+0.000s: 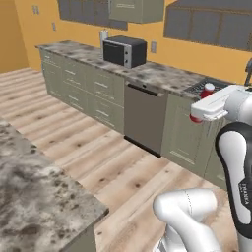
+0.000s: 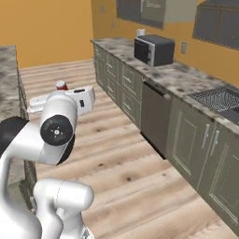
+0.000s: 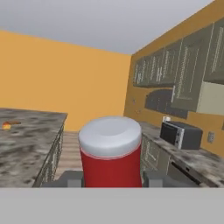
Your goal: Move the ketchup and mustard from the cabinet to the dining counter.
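Your two-finger gripper [image 3: 112, 178] is clamped low on the small red squeeze ketchup bottle with a white cap [image 3: 111, 152], carried above the wood floor, so a hurried swing toward the speckled granite dining counter [image 3: 30, 127] could tip it loose.

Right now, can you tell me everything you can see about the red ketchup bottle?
The ketchup is a small, smooth red bottle that looks like plastic, with a wide, rounded white cap on top. In the hand view it stands upright between the two dark fingers of the tool, which is shut on its sides. The base views show it lifted in the air above the wooden floor, with its cap peeking out past the white hand. Nothing else touches it.
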{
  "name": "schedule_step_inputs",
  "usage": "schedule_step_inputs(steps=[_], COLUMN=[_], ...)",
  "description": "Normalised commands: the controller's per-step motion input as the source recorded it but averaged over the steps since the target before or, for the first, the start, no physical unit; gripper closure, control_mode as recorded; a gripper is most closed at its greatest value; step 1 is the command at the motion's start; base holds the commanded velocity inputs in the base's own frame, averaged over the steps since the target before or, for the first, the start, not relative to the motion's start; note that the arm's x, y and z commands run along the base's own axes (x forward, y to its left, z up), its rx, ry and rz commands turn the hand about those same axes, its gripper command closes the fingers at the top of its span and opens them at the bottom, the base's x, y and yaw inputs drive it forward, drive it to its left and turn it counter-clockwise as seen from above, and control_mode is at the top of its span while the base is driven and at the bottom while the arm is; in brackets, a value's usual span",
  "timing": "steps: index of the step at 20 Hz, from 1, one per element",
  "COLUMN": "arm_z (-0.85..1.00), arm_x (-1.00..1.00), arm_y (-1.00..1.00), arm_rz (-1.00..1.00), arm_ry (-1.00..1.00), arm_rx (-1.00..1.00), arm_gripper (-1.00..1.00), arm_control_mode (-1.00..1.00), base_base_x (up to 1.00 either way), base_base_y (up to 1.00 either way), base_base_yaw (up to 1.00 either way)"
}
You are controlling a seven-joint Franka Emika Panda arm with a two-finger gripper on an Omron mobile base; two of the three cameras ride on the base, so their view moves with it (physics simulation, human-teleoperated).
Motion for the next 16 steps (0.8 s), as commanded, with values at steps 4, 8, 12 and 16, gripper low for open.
schedule_step_inputs(steps=[4,8,12,16], arm_z=[0.0,0.0,0.0,0.0], arm_x=[0.0,0.0,0.0,0.0], arm_y=[0.0,0.0,0.0,0.0], arm_rz=[0.0,0.0,0.0,0.0], arm_ry=[0.0,0.0,0.0,0.0], arm_rx=[0.0,0.0,0.0,0.0], arm_gripper=[1.0,1.0,1.0,1.0], arm_control_mode=[1.0,1.0,1.0,1.0], base_base_x=[-0.99,-0.66,-0.07,0.0], base_base_y=[0.03,0.43,0.91,1.0], base_base_yaw=[0.23,0.24,0.25,0.28])
